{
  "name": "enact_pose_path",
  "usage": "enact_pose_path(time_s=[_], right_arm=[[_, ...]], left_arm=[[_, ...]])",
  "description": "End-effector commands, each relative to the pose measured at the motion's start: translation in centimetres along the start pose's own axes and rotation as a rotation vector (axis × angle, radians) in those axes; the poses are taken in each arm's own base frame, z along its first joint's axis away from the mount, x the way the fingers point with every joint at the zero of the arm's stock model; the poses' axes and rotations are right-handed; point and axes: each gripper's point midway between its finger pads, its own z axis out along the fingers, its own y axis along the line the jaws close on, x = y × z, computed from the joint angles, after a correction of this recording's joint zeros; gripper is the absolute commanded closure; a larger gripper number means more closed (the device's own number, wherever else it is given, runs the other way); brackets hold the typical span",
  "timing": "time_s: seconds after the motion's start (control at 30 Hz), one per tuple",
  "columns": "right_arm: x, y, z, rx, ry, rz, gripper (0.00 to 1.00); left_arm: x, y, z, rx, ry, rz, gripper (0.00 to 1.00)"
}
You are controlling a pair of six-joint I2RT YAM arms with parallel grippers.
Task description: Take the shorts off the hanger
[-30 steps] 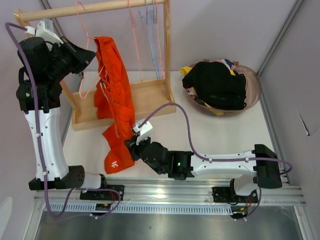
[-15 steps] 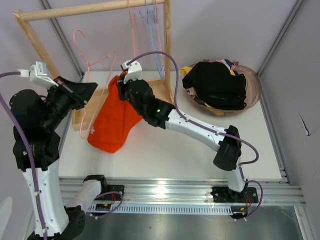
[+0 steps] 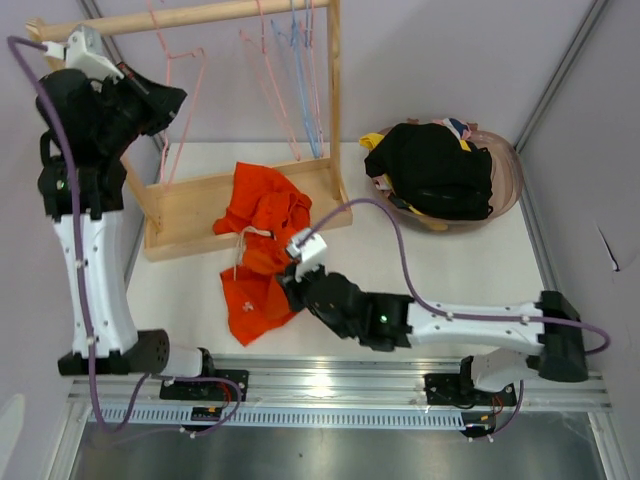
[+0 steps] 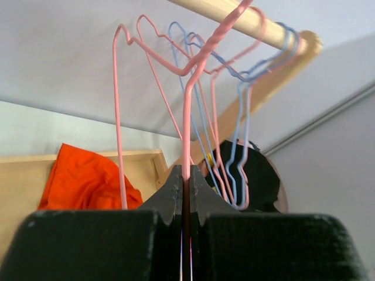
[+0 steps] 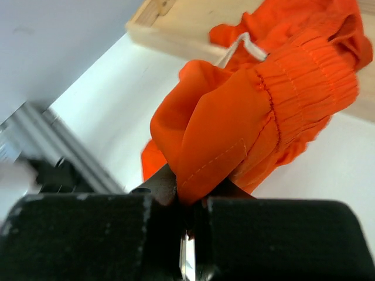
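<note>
Beside the wooden rack (image 3: 200, 215), the right gripper's (image 3: 288, 288) fingertips are closed on the orange shorts (image 3: 262, 255). Right of the rack, black shorts (image 3: 435, 175) cover most of the basket's (image 3: 510, 160) contents, leaving only unidentifiable coloured slivers.

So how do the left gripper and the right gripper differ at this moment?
The left gripper is shut on a pink hanger; the right gripper is shut on the orange shorts. The left gripper is up near the rail; the right gripper is low over the table. Both are shut.
</note>
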Motion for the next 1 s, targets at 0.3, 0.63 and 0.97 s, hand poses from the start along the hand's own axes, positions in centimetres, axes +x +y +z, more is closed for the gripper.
enact_pose_path(time_s=[0.3,0.63,0.97], right_arm=[[-4.9,-3.2,-10.8,0.077,-0.176,0.164,1.0],[-15.4,-7.9,-15.3,0.207,-0.402,0.09,1.0],[-31.7,-18.7,-18.1,0.481,-0.736,-0.085,1.0]], left_arm=[[-2.9,3.0,10.3,-0.045,-0.052,0.018,1.0],[2.5,5.7,10.8,-0.073,0.071,-0.02,0.75],[4.9,5.3,8.4,-0.036,0.126,0.003,0.29]])
